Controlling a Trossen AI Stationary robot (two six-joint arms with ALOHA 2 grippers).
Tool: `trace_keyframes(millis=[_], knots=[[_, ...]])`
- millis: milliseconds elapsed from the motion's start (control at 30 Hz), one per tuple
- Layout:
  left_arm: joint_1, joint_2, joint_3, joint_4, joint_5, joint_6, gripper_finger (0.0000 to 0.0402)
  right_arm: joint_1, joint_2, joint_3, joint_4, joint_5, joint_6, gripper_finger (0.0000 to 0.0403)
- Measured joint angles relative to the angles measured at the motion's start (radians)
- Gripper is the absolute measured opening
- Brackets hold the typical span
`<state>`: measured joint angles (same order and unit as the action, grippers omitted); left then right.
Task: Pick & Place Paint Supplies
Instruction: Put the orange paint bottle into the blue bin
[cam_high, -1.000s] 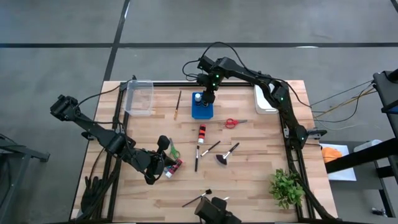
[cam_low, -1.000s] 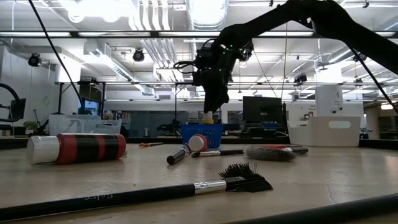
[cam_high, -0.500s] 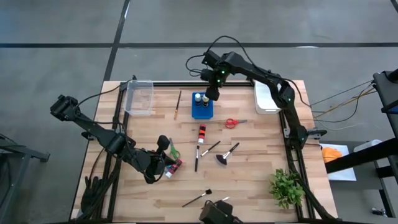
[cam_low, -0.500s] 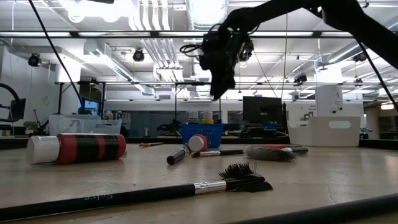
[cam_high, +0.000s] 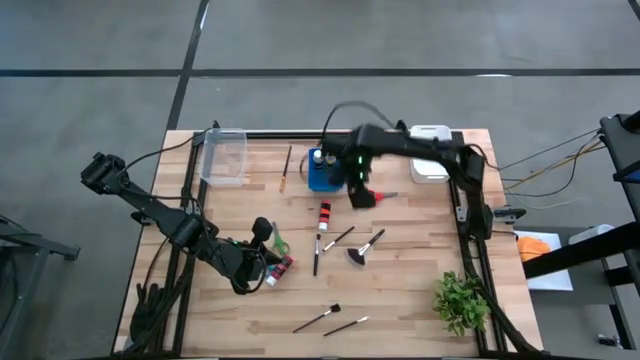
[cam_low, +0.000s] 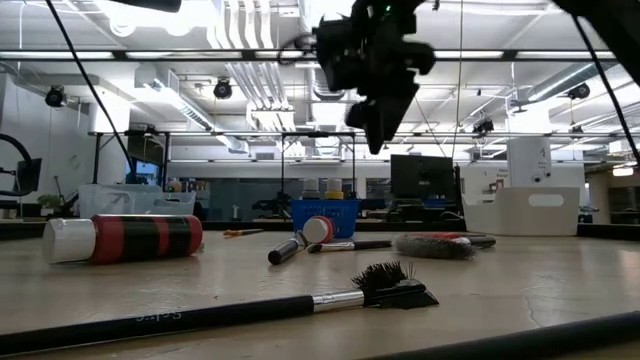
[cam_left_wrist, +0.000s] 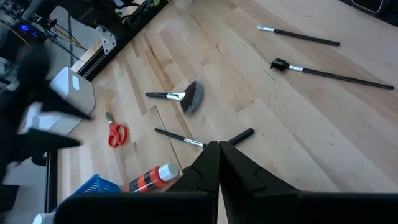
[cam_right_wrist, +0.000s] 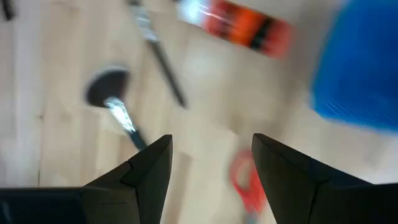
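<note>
My right gripper (cam_high: 358, 196) (cam_right_wrist: 211, 177) hangs open above the table, fingers pointing down, right beside the red-handled scissors (cam_high: 378, 197) (cam_right_wrist: 245, 186), which lie flat. Nothing is between its fingers. A red-and-black paint bottle (cam_high: 325, 212) (cam_right_wrist: 233, 25) lies on its side closer to the near edge than the blue holder (cam_high: 325, 174). Dark brushes (cam_high: 316, 255) and a fan brush (cam_high: 365, 245) lie at mid-table. My left gripper (cam_high: 263, 232) (cam_left_wrist: 217, 149) waits shut and empty at the near left, by green scissors (cam_high: 278, 243) and a striped bottle (cam_high: 281, 268).
A clear bin (cam_high: 224, 155) and a wooden-handled brush (cam_high: 286, 168) lie at the far left, a white box (cam_high: 428, 165) at the far right, a green plant (cam_high: 460, 300) at the near right. Two dark brushes (cam_high: 330, 321) lie near the front edge.
My right gripper has risen from the blue holder and swung toward the table's near and right side, turning as it went. It now hangs by the red scissors. Its fingers have stayed open. The bottles in the holder have stayed put.
</note>
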<state>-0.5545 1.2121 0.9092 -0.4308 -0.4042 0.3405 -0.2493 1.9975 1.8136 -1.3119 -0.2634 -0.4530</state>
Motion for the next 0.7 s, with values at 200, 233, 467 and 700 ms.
trace_keyframes(millis=[200, 233, 467, 700], knots=[[0.0, 0.0, 0.0, 0.0, -0.001, 0.0, 0.0011, 0.197, -0.128, -0.208, 0.258, 0.054, -0.04, 0.022], [0.0, 0.0, 0.0, 0.0, -0.005, 0.0, 0.0011, 0.228, -0.152, -0.241, 0.312, 0.091, -0.058, 0.022], [0.0, 0.0, 0.0, 0.002, -0.031, 0.0, 0.0011, 0.374, -0.271, -0.46, 0.668, 0.336, -0.284, 0.022], [0.0, 0.0, 0.0, 0.001, -0.034, -0.008, 0.0011, 0.37, -0.288, -0.593, 0.885, 0.373, -0.361, 0.022]])
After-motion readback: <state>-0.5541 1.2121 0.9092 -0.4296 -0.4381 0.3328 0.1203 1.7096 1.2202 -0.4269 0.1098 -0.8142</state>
